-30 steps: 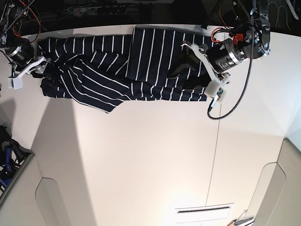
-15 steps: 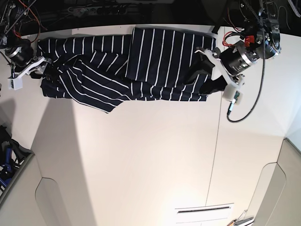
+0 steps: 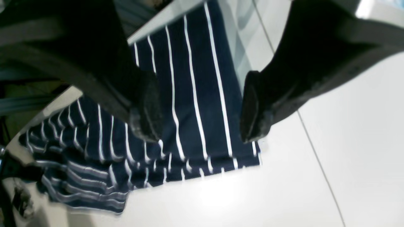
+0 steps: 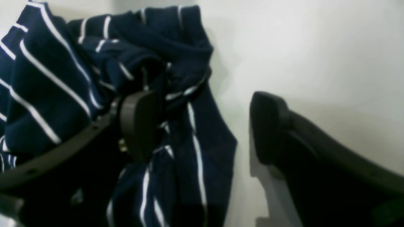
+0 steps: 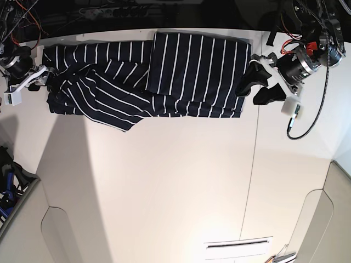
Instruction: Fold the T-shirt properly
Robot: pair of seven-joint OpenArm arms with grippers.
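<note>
You have a wide white table (image 5: 164,181) before you, nearly all of it bare, and the T-shirt (image 5: 142,82) lies stretched along its far edge, partly folded: a flat striped panel sits smooth at the left arm's end, while the right arm's end is bunched and wrinkled. Expect the cloth to be light, soft and limp; it will sag and drag if you lift one point, so take it by a hem edge or a corner with both layers pinched, not by the middle of a panel.

The shirt's back edge runs close to the table's far rim, so work toward yourself, where the room is open. A thin seam crosses the table near the left arm; cloth could catch there.

The left pincer (image 5: 259,86) stands open and empty just off the shirt's flat end, its jaws wide apart above the striped corner in the wrist view. The right pincer (image 4: 202,126) is also open and grips nothing, with one jaw against the crumpled folds and the other over bare table.
</note>
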